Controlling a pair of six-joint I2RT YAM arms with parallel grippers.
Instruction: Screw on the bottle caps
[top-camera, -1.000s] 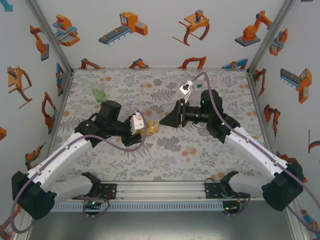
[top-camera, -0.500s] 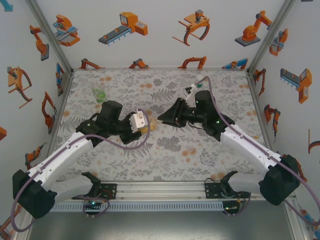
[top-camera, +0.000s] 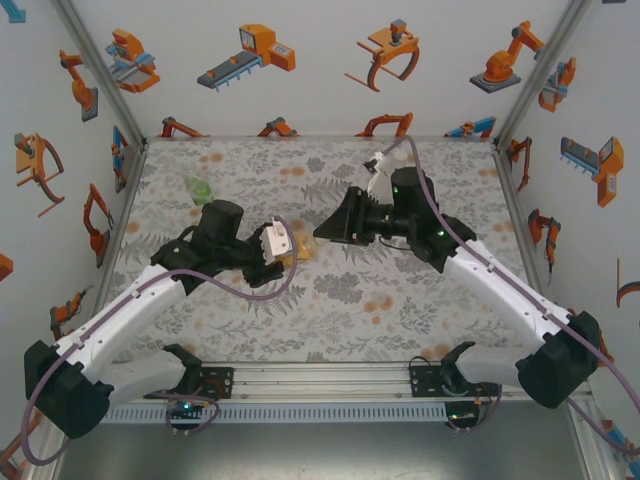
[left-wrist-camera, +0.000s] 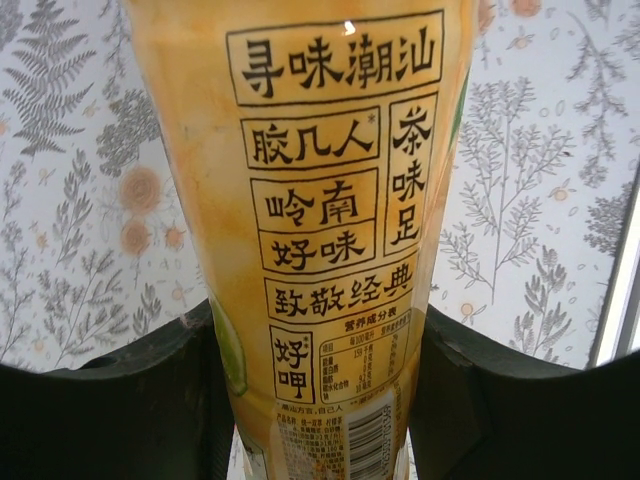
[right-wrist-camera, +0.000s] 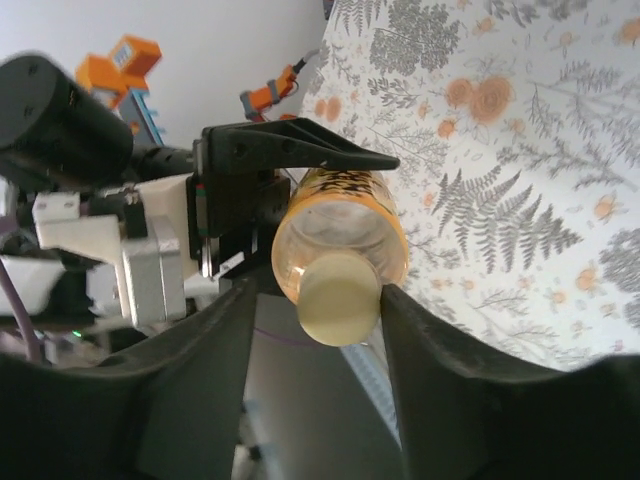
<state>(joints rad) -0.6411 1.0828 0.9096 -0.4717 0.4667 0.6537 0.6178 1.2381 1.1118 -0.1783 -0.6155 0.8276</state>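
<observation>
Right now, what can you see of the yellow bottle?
The yellow bottle is clear plastic with amber drink inside and a pale orange label printed in black Chinese characters, with a barcode. It points sideways, pinched by the left gripper. A pale yellow cap sits on its mouth, between the parted fingers of the right gripper.

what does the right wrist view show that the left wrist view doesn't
Right wrist, not left wrist: the pale yellow round plastic cap on the mouth of the amber-yellow clear plastic bottle, with the right claw flanking it. Left wrist, not right wrist: the label close enough to read, with black characters and a barcode. Both: that bottle clamped in the left claw, over the floral table cover.
</observation>
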